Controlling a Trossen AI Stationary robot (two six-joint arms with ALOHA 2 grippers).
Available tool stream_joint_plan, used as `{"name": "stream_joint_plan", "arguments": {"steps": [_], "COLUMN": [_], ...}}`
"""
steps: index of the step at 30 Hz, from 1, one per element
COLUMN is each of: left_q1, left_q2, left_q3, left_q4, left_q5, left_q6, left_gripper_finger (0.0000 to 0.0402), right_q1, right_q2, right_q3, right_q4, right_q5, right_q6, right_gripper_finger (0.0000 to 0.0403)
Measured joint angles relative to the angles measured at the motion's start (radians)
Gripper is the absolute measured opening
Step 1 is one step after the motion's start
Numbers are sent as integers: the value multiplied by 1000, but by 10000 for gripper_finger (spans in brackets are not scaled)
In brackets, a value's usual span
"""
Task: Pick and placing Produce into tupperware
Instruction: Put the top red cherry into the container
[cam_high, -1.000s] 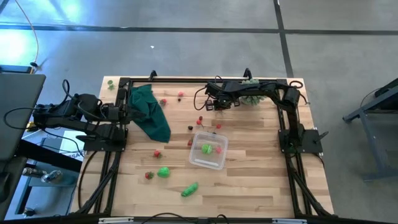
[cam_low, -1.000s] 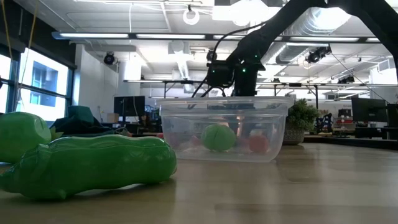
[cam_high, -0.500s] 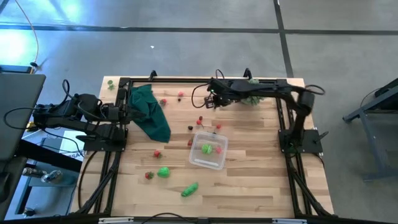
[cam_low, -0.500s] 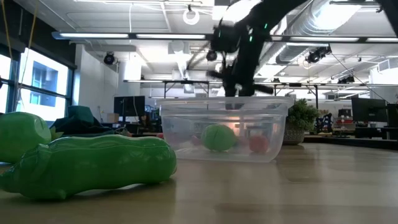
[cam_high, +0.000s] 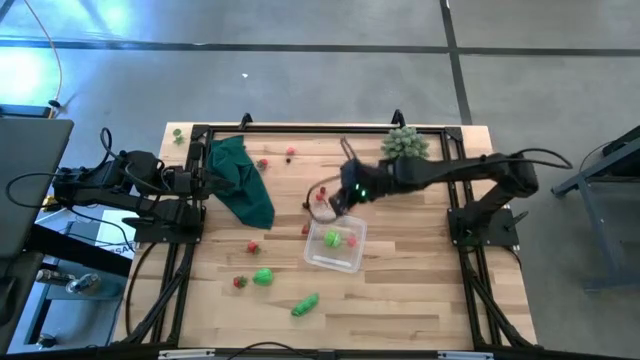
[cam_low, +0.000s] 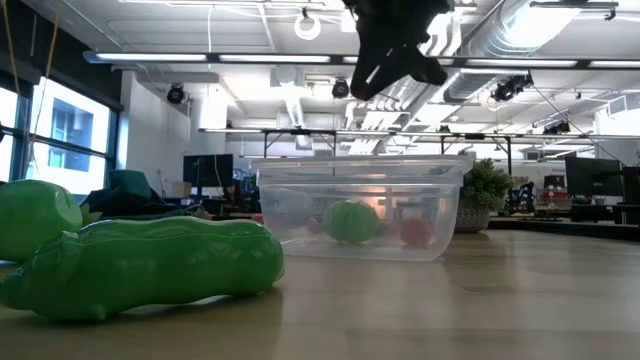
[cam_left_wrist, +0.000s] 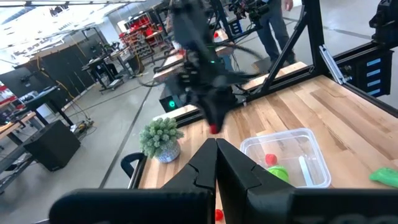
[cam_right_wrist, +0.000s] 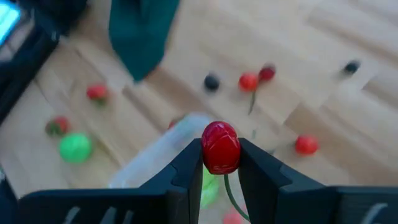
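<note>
Cherry (cam_right_wrist: 221, 147) — a small glossy red piece with a thin stem hanging below it — sits pinched between the two fingers of my right tool (cam_right_wrist: 221, 163). A second ago that tool was working low near the desk's far edge, close to the spiky plant (cam_high: 404, 143); since then the arm has swung inward and lifted, so now my right tool (cam_high: 338, 200) hangs toward the middle of the desk, just beside the far rim of the tupperware (cam_high: 334, 243). From table height it shows well above the tupperware (cam_low: 360, 206), not yet down over the opening.

That tells me the pick is done and I am mid-carry. The clear box lies near the desk's centre and already holds a green piece (cam_high: 332, 239) and a red one (cam_high: 351, 239). What remains for this piece, as I judge it, is a short move over the box, then a release low enough that the cherry does not bounce out.

Plenty of produce is still loose on the desk — red bits (cam_high: 321, 194) around the tupperware, a green ball (cam_high: 262, 276) and a green pod (cam_high: 305, 304) toward the near edge — so the task is far from finished.

My left tool (cam_left_wrist: 216, 163) waits by the desk's left edge, near the dark green cloth (cam_high: 241, 181), fingers pressed together on nothing.
</note>
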Motion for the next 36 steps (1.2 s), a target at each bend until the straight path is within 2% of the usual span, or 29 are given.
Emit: {"name": "stream_joint_plan", "arguments": {"steps": [6, 15, 27, 36], "left_q1": [0, 0, 0, 0], "left_q2": [0, 0, 0, 0], "left_q3": [0, 0, 0, 0], "left_q4": [0, 0, 0, 0], "left_q5": [0, 0, 0, 0], "left_q6": [0, 0, 0, 0], "left_gripper_finger": [1, 1, 1, 1], "right_q1": [80, 90, 89, 90], "right_q2": [122, 273, 323, 322], "right_q3": [0, -1, -1, -1], "right_q4": [-38, -15, -5, 3], "right_q5": [-9, -53, -102, -102], "right_q6": [43, 69, 61, 50], "right_gripper_finger": [78, 78, 78, 85]}}
